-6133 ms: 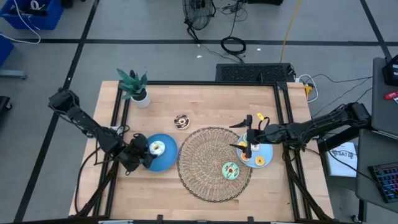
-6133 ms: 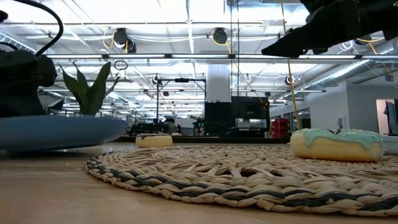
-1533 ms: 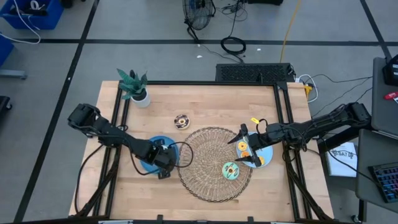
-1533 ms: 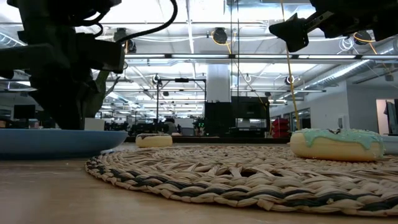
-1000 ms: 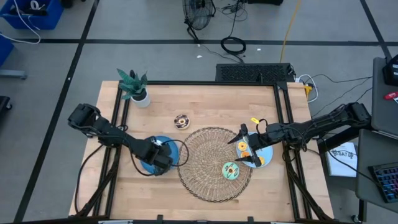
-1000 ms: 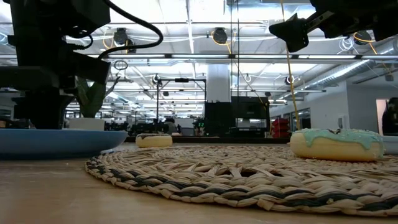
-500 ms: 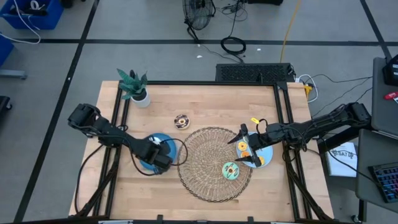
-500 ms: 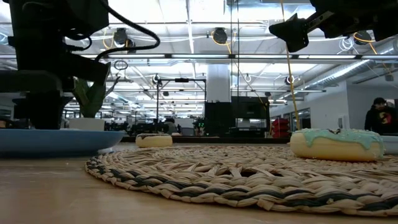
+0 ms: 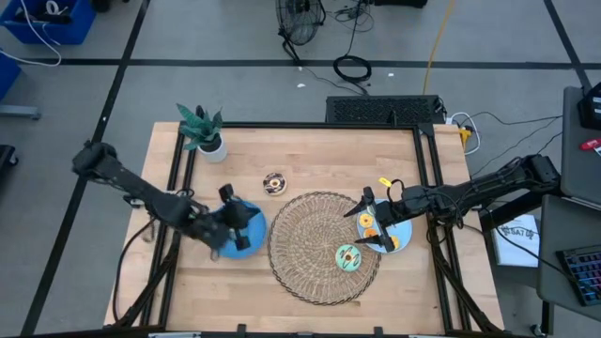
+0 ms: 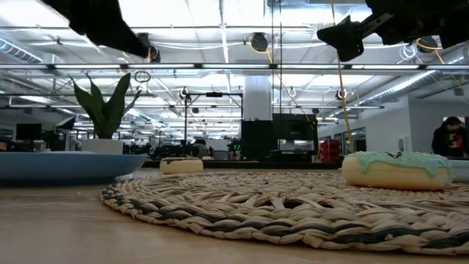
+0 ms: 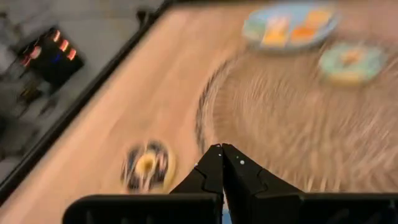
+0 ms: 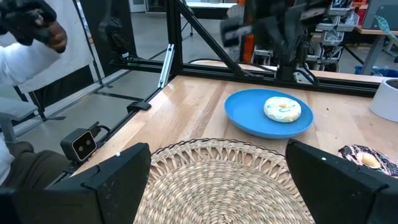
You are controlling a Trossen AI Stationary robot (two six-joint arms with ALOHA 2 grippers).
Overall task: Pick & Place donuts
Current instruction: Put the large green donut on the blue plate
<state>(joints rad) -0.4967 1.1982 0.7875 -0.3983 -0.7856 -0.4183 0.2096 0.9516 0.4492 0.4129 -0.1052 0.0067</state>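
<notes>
A white-iced donut (image 12: 283, 109) lies on the left blue plate (image 12: 249, 121). My left gripper (image 9: 244, 225) hangs above that plate, shut and holding nothing; its closed fingers (image 11: 221, 163) show in the left wrist view. A chocolate donut (image 9: 274, 182) lies on the bare table beyond the wicker mat (image 9: 324, 246). A green-iced donut (image 9: 347, 256) sits on the mat's right part. My right gripper (image 9: 371, 223) stands open and level over the right blue plate (image 9: 402, 230), which carries small orange donuts (image 9: 392, 244).
A potted plant (image 9: 202, 131) stands at the table's far left corner. Black frame rails (image 9: 174, 188) run along the table's left and right sides. A person's sleeve (image 12: 25, 56) shows beyond the table in the right wrist view.
My left gripper has risen from just over the left blue plate and tipped from pointing steeply down toward more level. It has closed. The white donut remains on the plate.
</notes>
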